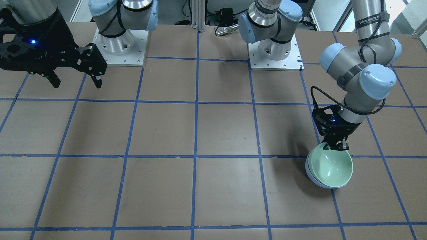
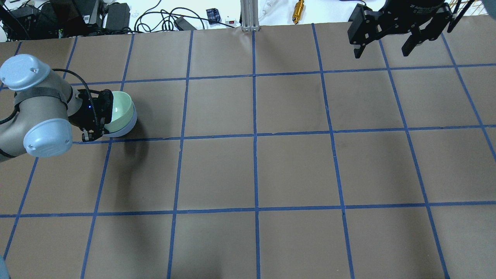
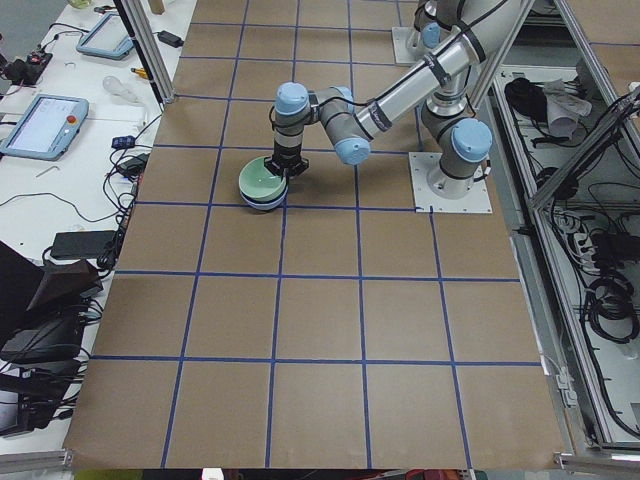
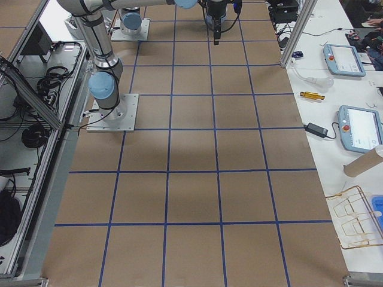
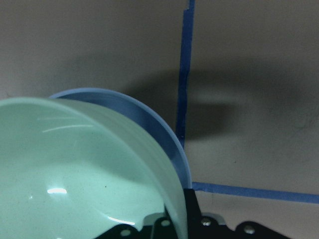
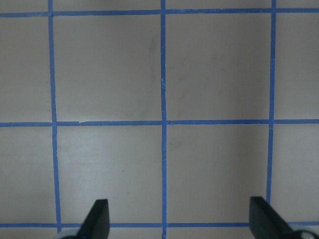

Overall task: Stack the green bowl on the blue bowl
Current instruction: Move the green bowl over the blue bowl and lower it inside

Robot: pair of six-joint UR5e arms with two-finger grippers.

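The green bowl [image 1: 330,168] sits nested inside the blue bowl [image 1: 309,171] on the table on my left side, and both are upright. My left gripper [image 1: 337,146] is shut on the green bowl's upper rim. The overhead view shows the green bowl [image 2: 120,110] in the blue bowl [image 2: 131,123] beside that gripper [image 2: 101,128]. In the left wrist view the green bowl [image 5: 75,169] fills the lower left, with the blue bowl's rim [image 5: 149,122] behind it. My right gripper [image 1: 77,85] is open and empty, high above the far side, and shows the same in its wrist view [image 6: 180,219].
Brown paper with a blue tape grid [image 2: 254,135] covers the table. The two arm bases [image 1: 120,46] [image 1: 275,53] stand at the robot's edge. Cables and a brass part [image 2: 298,7] lie past the far edge. Tablets [image 4: 344,60] sit on a side bench.
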